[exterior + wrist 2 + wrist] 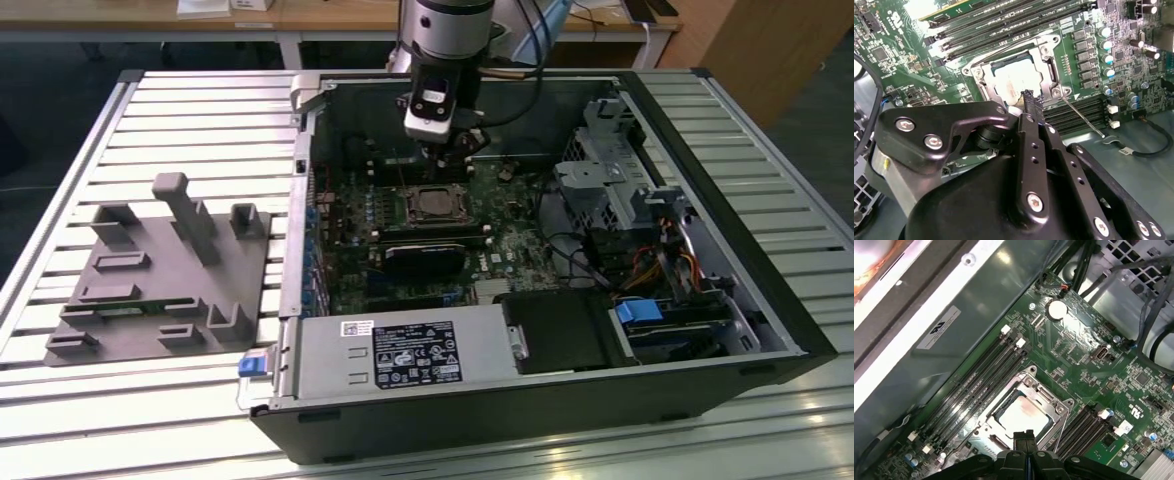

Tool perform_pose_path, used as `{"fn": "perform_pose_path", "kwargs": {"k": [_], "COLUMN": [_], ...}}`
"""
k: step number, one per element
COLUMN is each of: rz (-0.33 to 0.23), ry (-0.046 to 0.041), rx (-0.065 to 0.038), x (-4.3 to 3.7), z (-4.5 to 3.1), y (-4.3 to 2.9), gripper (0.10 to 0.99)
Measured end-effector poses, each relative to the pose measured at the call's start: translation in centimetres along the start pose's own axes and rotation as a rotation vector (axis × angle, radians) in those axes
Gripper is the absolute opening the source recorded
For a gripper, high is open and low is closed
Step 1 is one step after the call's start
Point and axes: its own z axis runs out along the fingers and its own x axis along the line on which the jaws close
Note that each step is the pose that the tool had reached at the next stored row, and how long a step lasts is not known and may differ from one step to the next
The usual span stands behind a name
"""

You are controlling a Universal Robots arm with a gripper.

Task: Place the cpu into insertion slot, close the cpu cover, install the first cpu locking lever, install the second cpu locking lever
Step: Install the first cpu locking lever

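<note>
Silver-beige metal shows through the cut-out of the cpu cover (pixel 1048 56): the cpu (pixel 1006 80) lies flat in the insertion slot (pixel 429 204), and the cover's frame is folded down around it. Both wrist views show this, with the chip's face (pixel 1021 415) bare inside the closed frame (pixel 1046 395).

The gripper (pixel 1029 97) has its two fingers pressed together with nothing visible between them. In the second wrist view the joined tip sits over the cover's near corner – whether it touches the metal I cannot tell. In the first wrist view the closed tip (pixel 1024 436) lies just beside the frame's edge.

A thin wire locking lever (pixel 1084 117) juts out from another corner of the socket, slanting away across black memory slots, its hooked end apart from the frame.

In the exterior view the gripper (pixel 451 152) hangs at twelve o'clock of the slot, inside the open computer case (pixel 534 410). A black heatsink block (pixel 427 258) lies at six o'clock of the slot, just beside it. At nine o'clock of the case, well apart from it, a grey fixture (pixel 160 270) rests on the slatted table (pixel 80 420).

Long black memory slots (pixel 974 385) run along one side of the socket.
</note>
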Motion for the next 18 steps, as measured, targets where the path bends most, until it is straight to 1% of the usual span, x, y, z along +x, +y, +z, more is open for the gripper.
{"fn": "perform_pose_path", "kwargs": {"k": [5, 13, 18], "rz": [-0.038, -0.12, -0.184], "ry": [-0.0007, -0.0017, -0.0023], "rx": [-0.001, -0.002, -0.002], "x": [0.0, 0.0, 0.0], "z": [0.0, 0.0, 0.0], "y": [0.0, 0.0, 0.0], "gripper": [0.106, 0.106, 0.106]}}
